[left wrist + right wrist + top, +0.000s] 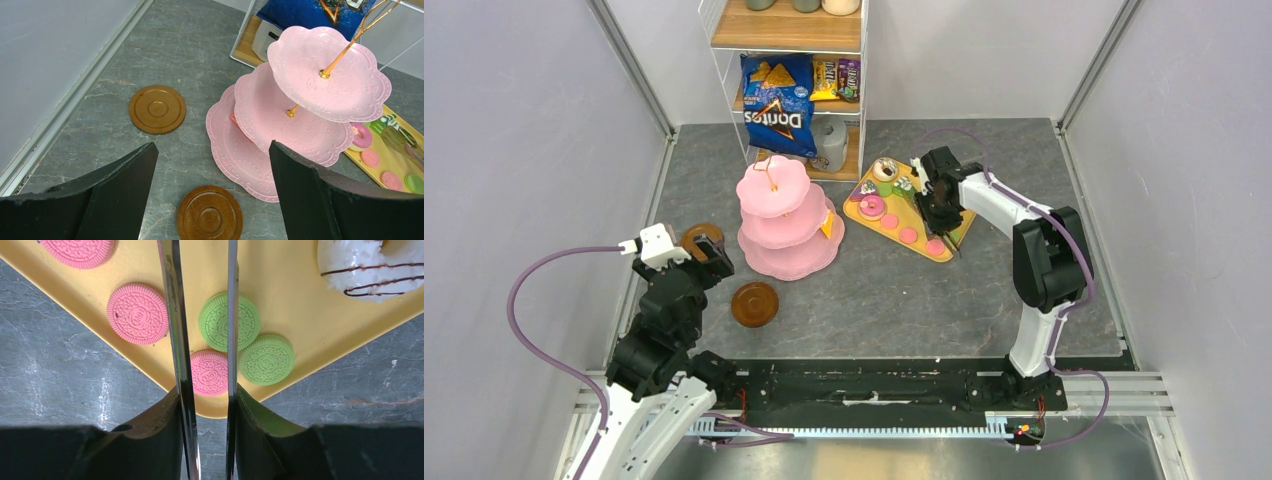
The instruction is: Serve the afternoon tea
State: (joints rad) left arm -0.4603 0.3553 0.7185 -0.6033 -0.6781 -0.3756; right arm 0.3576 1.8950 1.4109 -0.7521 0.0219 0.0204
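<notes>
The pink three-tier stand stands mid-table, with a small cake slice on its bottom tier. A yellow tray to its right holds donuts and macarons. My right gripper hangs over the tray, shut on the metal tongs. The two tong blades straddle a pink macaron next to two green macarons. My left gripper is open and empty above one brown saucer. The other saucer lies further right. No mug is in view.
A wire shelf at the back holds the blue Doritos bag and snack packs. More pink macarons and a white iced donut lie on the tray. Grey walls close in both sides.
</notes>
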